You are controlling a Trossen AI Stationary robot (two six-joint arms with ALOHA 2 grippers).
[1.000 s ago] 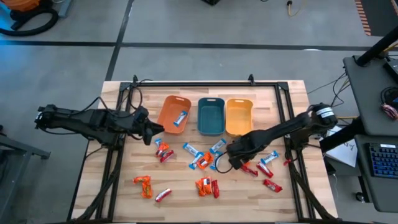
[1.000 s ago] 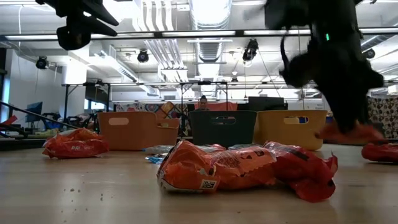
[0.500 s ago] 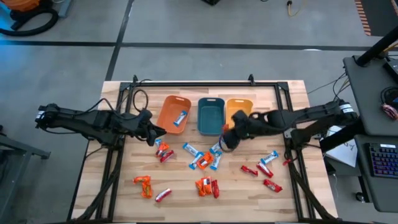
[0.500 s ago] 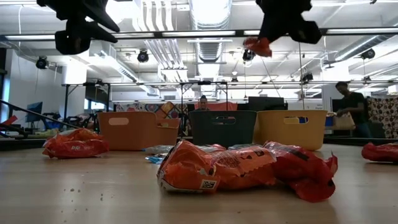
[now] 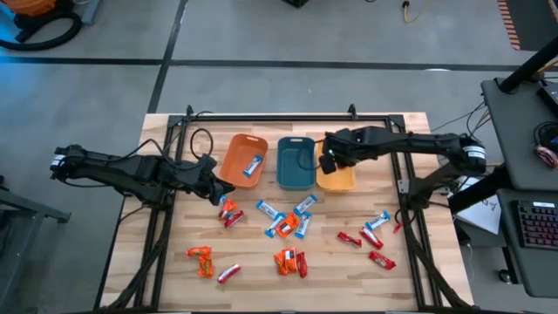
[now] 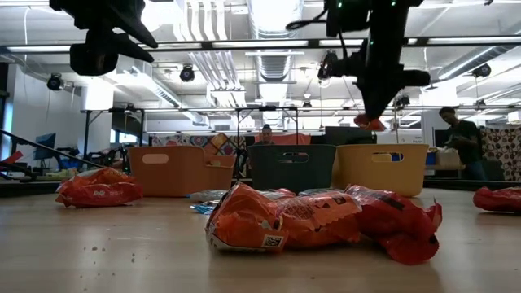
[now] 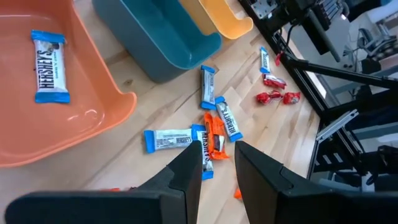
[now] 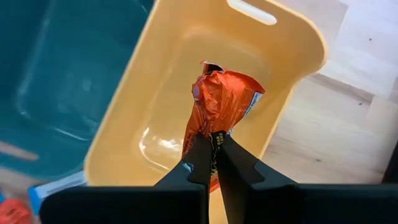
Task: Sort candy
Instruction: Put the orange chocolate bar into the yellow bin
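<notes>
The right gripper [image 8: 212, 163], jaws pinching an orange candy [image 8: 219, 107], hangs directly above the yellow bin [image 8: 283, 46], candy dangling lengthwise toward it.

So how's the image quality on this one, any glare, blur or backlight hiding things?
Low view: bright ceiling lights backlight both arms into silhouettes, and the nearest orange candy looks soft. Right wrist view: the right gripper pinches a sharp orange candy over the yellow-orange bin, whose floor shows glare. Left wrist view: the left gripper's own fingers are blurred; the orange bin has a small highlight.

Lab: exposed ceiling ducts [image 6: 269, 20], workstations.
</notes>
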